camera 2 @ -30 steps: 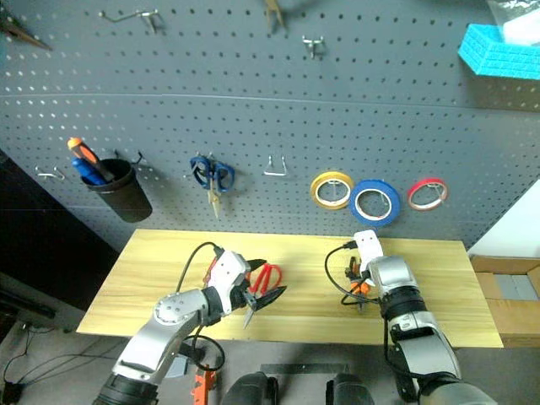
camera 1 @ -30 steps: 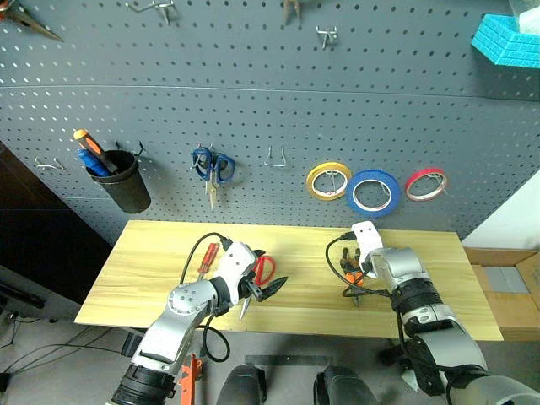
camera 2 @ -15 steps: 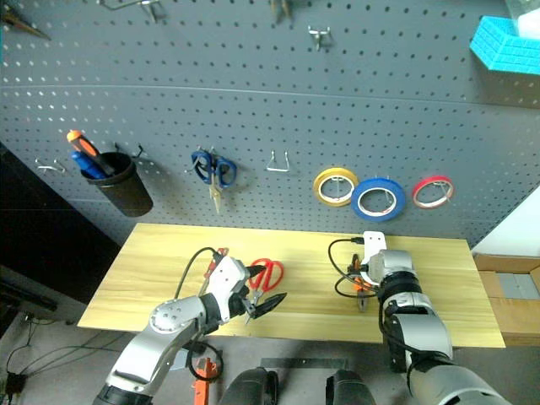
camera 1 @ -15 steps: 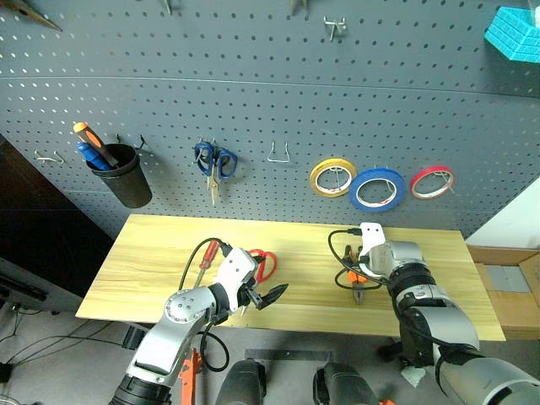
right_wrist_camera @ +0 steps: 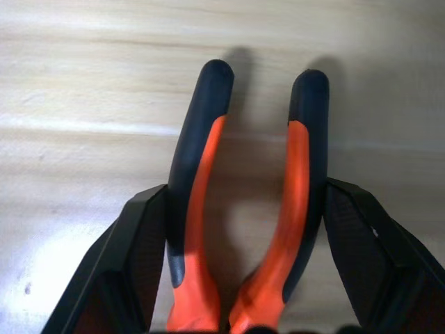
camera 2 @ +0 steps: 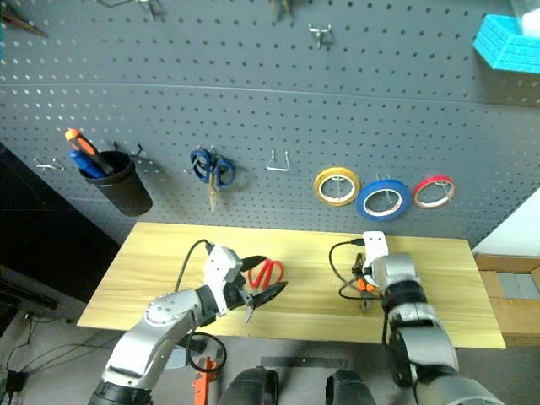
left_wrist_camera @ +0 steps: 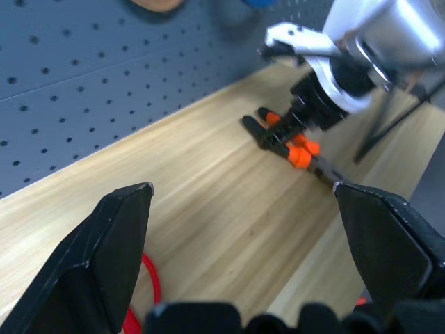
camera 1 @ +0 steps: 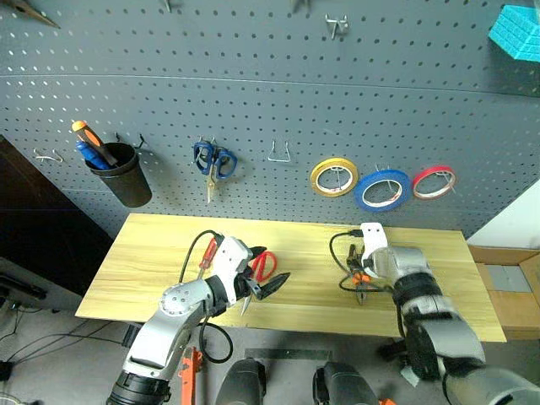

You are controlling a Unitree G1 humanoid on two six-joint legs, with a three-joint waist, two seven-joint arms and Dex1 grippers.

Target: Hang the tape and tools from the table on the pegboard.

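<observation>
From the head camera, the table (camera 1: 152, 253) stands under the pegboard (camera 1: 253, 101). The blue tape (camera 1: 383, 189) already hangs on the pegboard, between a yellow roll (camera 1: 334, 177) and a red roll (camera 1: 434, 181). More to the left hang blue-handled scissors (camera 1: 212, 164) and a black cup (camera 1: 126, 177) with some tools inside. On the table, the left gripper (camera 1: 268, 285) is above the wood, just beside the red-handled scissors (camera 1: 263, 265), and its two fingers are spread wide with nothing between them. The screwdriver (camera 1: 205, 256) with red handle lies partly behind this arm. On the right side of the table, the right gripper (camera 1: 361, 283) points down on the small pliers (camera 1: 358, 282), which lie flat on the wood.

In the left wrist view, the left fingers (left_wrist_camera: 115, 250) stand far apart and empty (a red loop of the scissors shows beside one finger). Across the table, the pliers are under the right gripper.

In the right wrist view, the two black fingers (right_wrist_camera: 139, 257) stand on both sides of the orange-and-black handles. Each finger touches the outer side of one handle. If they already press firmly, I cannot tell; the pliers lie on the table.
</observation>
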